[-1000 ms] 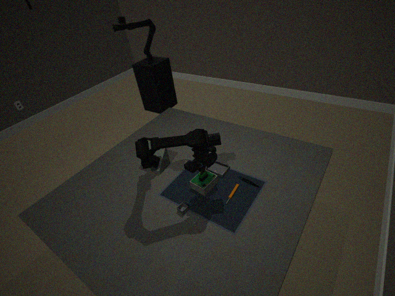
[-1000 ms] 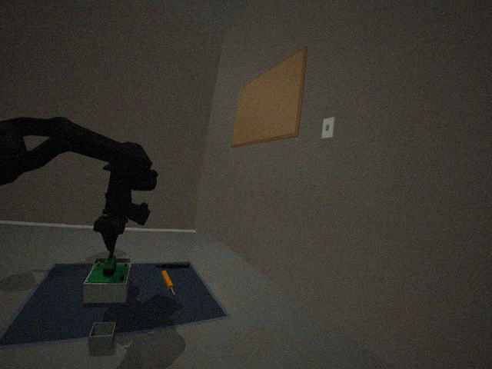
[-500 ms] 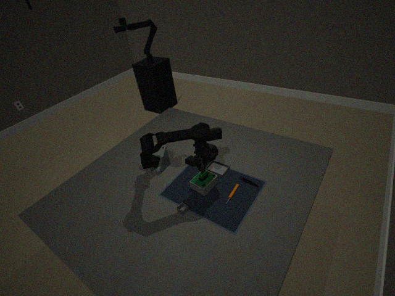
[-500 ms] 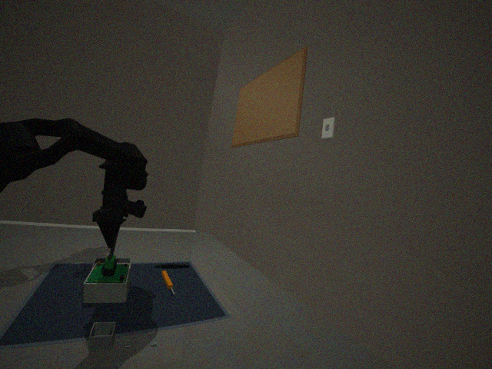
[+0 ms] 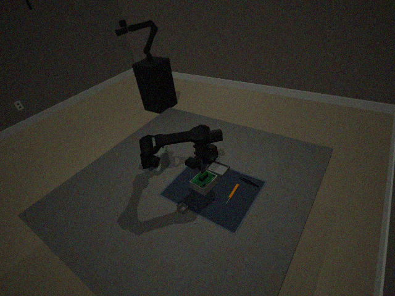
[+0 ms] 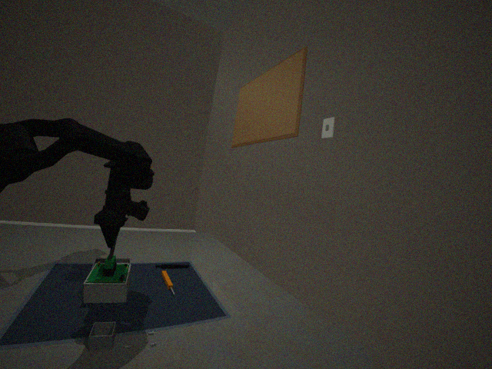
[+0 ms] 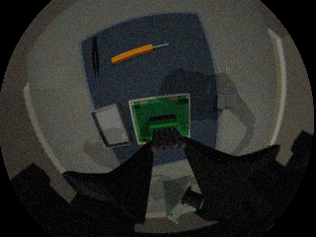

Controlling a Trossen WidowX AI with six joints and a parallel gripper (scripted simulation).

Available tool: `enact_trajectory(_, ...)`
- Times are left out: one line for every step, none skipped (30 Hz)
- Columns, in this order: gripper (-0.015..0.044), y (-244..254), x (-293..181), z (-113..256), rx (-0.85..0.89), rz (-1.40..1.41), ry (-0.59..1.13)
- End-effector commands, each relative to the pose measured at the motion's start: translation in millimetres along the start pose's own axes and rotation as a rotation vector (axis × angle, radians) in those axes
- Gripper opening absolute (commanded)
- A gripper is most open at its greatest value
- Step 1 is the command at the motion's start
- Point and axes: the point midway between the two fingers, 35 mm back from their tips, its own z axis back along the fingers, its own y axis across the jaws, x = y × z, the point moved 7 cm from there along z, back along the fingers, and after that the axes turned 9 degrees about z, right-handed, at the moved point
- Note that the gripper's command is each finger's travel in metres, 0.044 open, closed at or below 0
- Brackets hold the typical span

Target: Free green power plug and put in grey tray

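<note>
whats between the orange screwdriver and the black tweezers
Only bare blue mat lies between the orange screwdriver and black tweezers; the wrist view shows it.

1 orange screwdriver point(image 5: 234, 190) point(image 6: 167, 279) point(image 7: 132, 53), 1 black tweezers point(image 5: 249, 182) point(image 6: 173, 266) point(image 7: 95, 56), blue mat point(image 5: 223, 213) point(image 6: 178, 310) point(image 7: 148, 79).
</note>
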Motion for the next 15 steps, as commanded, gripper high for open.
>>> enact_trajectory(0.0, -2.5, -6.9, 19.0, 0.03, 0.01, -0.091)
enact_trajectory(0.0, -2.4, -6.8, 16.0, 0.03, 0.01, -0.091)
enact_trajectory(0.0, -2.3, -6.7, 13.1, 0.03, 0.009, -0.091)
enact_trajectory(0.0, -2.2, -6.6, 10.1, 0.03, 0.009, -0.091)
enact_trajectory(0.0, -2.1, -6.6, 7.1, 0.03, 0.009, -0.091)
enact_trajectory(0.0, -2.2, -4.2, 4.4, 0.032, 0.01, -0.056)
enact_trajectory(0.0, -2.3, -1.7, 1.5, 0.033, 0.01, -0.022)
enact_trajectory(0.0, -2.2, -1.6, -1.5, 0.033, 0.01, -0.022)
enact_trajectory(0.0, -2.1, -1.5, -4.5, 0.033, 0.01, -0.022)
enact_trajectory(0.0, -2.0, -1.4, -7.4, 0.033, 0.01, -0.022)
enact_trajectory(0.0, -2.0, -1.4, -8.7, 0.033, 0.01, -0.022)
enact_trajectory(0.0026, -2.0, -1.4, -8.7, 0.033, 0.01, -0.022)
enact_trajectory(0.0053, -2.0, -1.4, -8.7, 0.033, 0.01, -0.022)
enact_trajectory(0.0079, -2.0, -1.4, -8.7, 0.033, 0.01, -0.022)
enact_trajectory(0.0105, -2.0, -1.4, -8.7, 0.033, 0.01, -0.022)
